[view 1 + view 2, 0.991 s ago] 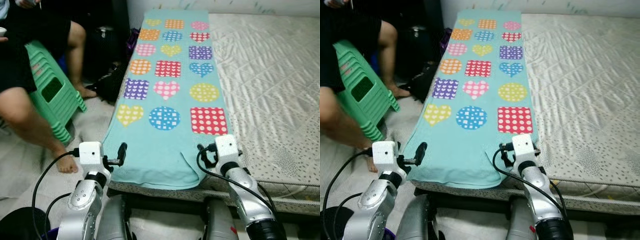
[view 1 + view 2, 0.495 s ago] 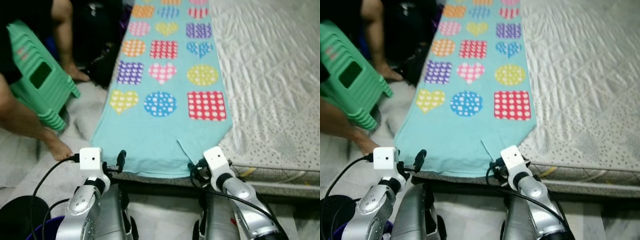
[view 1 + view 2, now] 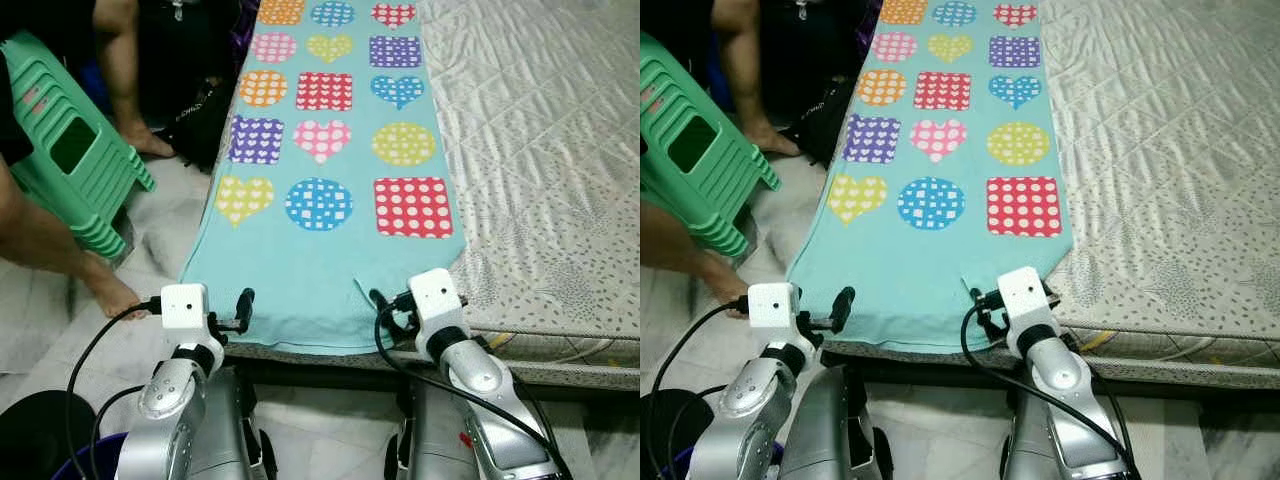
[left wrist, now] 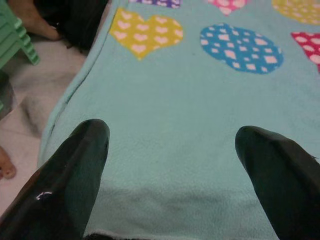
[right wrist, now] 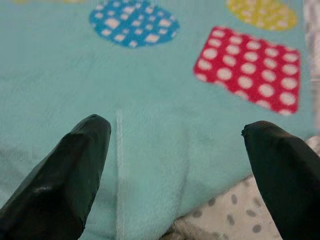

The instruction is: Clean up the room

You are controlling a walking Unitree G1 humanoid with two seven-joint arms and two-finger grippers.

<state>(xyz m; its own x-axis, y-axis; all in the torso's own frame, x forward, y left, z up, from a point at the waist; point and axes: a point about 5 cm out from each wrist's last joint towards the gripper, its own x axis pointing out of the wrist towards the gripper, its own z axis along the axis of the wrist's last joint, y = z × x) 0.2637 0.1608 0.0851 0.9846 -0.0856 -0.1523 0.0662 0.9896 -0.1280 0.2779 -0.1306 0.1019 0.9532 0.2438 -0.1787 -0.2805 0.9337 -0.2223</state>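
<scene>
A long turquoise blanket (image 3: pixel 320 230) printed with coloured hearts, circles and squares lies flat along the left side of the bed. Its near hem hangs at the mattress edge. My left gripper (image 3: pixel 243 308) hovers at the blanket's near left corner, open, nothing between its fingers (image 4: pixel 75 170). My right gripper (image 3: pixel 385 312) sits at the near right part of the hem, also open and empty, beside a small raised fold (image 5: pixel 119 165) in the cloth. Both wrist views look along the blanket (image 4: pixel 170 150) from just above its hem.
The mattress (image 3: pixel 540 150) with a grey quilted, dotted cover stretches to the right. A person's legs and bare foot (image 3: pixel 105 292) and a stack of green plastic stools (image 3: pixel 65 160) stand on the floor to the left. A dark bag (image 3: pixel 195 110) lies by the bed.
The camera has tilted down over the second. Both grippers now sit slightly nearer the blanket's hem, still open; the blanket lies as before.
</scene>
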